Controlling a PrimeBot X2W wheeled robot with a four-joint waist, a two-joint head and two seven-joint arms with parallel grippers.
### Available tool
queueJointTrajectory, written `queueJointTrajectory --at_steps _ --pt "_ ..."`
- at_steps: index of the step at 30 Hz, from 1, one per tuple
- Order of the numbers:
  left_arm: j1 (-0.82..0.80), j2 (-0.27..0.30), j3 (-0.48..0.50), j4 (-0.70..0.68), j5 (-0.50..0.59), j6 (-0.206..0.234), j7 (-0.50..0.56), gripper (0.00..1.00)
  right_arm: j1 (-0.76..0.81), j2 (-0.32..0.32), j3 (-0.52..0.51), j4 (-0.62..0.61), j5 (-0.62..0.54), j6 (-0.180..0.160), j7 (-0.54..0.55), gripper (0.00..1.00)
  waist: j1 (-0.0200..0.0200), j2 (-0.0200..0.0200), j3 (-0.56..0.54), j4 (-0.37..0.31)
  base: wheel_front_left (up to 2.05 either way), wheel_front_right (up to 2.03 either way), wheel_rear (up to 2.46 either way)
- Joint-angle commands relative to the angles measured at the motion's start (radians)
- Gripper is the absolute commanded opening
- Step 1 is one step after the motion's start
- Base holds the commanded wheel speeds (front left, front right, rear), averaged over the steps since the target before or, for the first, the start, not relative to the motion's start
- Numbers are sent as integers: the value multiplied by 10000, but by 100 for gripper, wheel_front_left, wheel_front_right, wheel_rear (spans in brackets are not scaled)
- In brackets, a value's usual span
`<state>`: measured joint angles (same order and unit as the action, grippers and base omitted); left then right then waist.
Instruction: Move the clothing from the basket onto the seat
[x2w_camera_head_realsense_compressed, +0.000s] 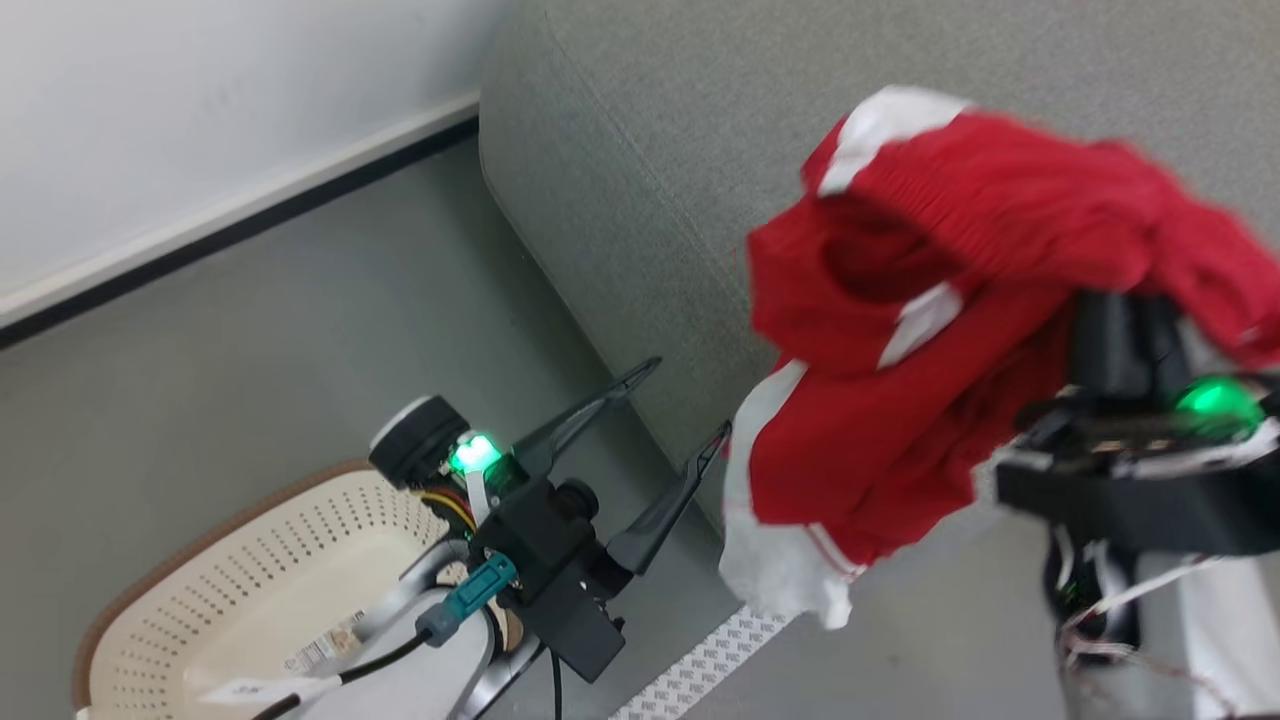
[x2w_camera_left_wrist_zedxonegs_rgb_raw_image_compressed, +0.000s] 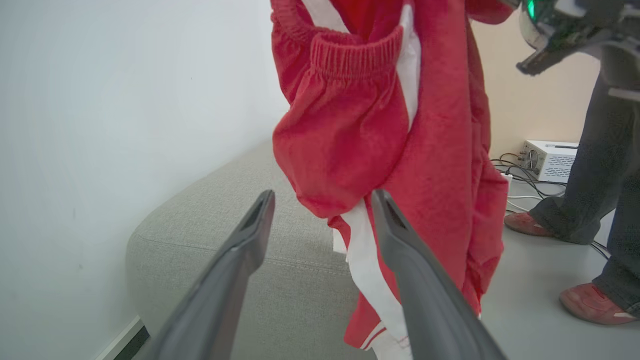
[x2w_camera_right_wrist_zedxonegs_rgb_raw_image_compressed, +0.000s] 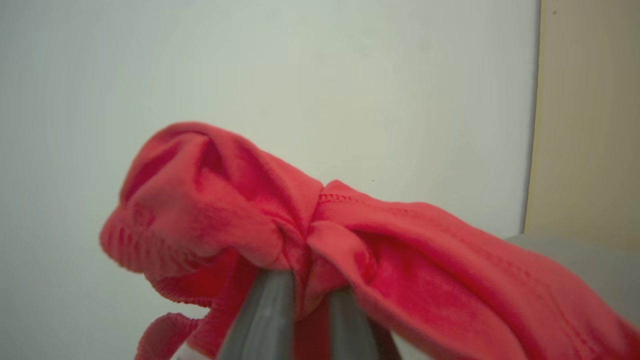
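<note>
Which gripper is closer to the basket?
Left. The left gripper is open just beyond the basket; the right gripper is farther off, holding the clothing up.

Black left gripper (x2w_camera_head_realsense_compressed: 690, 396), 2 long dark fingers (x2w_camera_head_realsense_compressed: 665, 508), green light (x2w_camera_head_realsense_compressed: 475, 452)

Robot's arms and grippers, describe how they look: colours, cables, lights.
The left gripper has two long, dark grey, tapering fingers on a black blocky body, with a green lamp, a teal connector on a black cable, yellow and red wires and a pale forearm. The right gripper has matching grey fingers, a black housing and a second green lamp.
</note>
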<state>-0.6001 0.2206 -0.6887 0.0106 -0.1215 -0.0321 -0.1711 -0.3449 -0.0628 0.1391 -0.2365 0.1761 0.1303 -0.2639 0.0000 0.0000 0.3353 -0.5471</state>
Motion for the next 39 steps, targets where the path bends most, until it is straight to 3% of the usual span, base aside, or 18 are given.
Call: queueJointTrajectory --at_steps 1,12,16,21,27,30,39 --pt "-273 112 -15 -163 149 -7 145 100 -424 -187 -253 -64 189 6 -19 0 0 0 563 33 0 0 0" --pt "-1703 181 -389 -714 541 -498 877 100 -3466 -1855 -2588 -45 1597 6 -17 0 0 0 2541 793 0 0 0" --pt "-2249 86 -561 -845 601 -629 1080 100 -4609 -2985 -3559 433 2223 6 -17 0 0 0 3267 1086 0 0 0" --pt "-2814 135 -609 -1043 559 -707 1333 100 -5880 -4646 -4068 1158 2251 6 -17 0 0 0 4126 1308 0 0 0" --pt "-2906 399 -612 -1183 642 -723 1478 100 -7000 -5742 -4259 2298 1834 6 -17 0 0 0 4658 1462 0 0 0" --pt "-2977 484 -647 -1272 705 -701 1491 100 -7079 -5786 -4311 3320 1775 5 -16 0 0 0 4894 1566 0 0 0" --pt "-2745 802 -442 -1408 663 -412 1483 100 -7081 -5125 -3813 7170 1642 5 -19 0 0 0 5275 1804 0 0 0"
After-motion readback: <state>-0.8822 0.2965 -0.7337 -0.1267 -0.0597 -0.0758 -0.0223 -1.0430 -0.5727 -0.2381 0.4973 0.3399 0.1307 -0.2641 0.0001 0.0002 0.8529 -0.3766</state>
